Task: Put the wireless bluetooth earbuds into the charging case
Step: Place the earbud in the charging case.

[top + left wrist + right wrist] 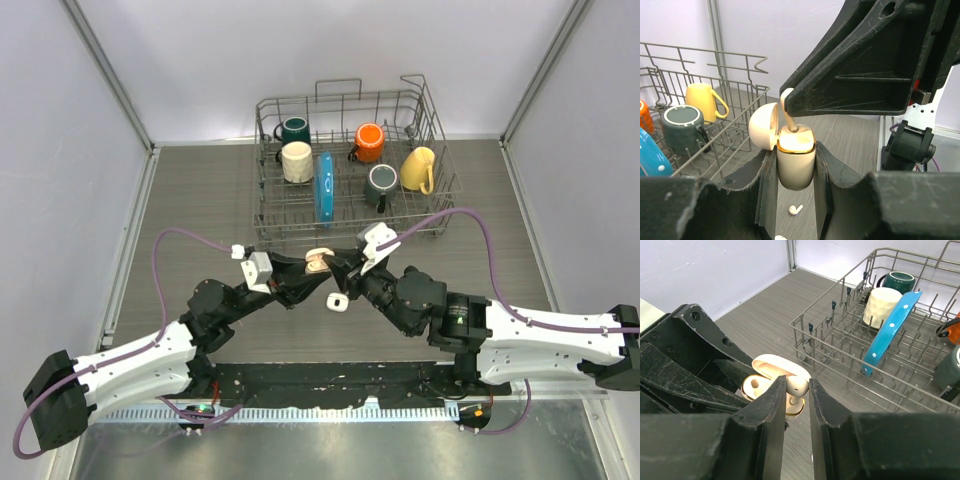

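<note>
DESK: What sits mid-frame in the overhead view?

PHOTOG: One cream charging case (318,260), its lid (763,126) swung open, held upright above the grey table (200,200) where the two arms meet. The left gripper (797,175) is closed on the case's lower body, a finger on each side.

DESK: And the other arm?

PHOTOG: The right gripper (797,396) is nearly closed, pinching one earbud (796,386) by its head. The stem points down into the case's right-hand socket. The socket to its left in the right wrist view shows as an open hole.

DESK: Earbud count?

PHOTOG: Two visible. There is the held one and a loose earbud (795,209) on the table below the case, low centre in the left wrist view. A sliver of a white object is cut by that frame's bottom edge.

DESK: Background?

PHOTOG: One wire dish rack (340,97), upper centre of the overhead frame. It holds five mugs: a teal mug (294,129), a cream mug (297,161), an orange mug (370,142), a dark grey mug (381,185) and a yellow mug (418,168). One blue plate (324,187) stands on edge among them.

DESK: Any brand or lettering?

PHOTOG: None I can read in these three views.
</note>
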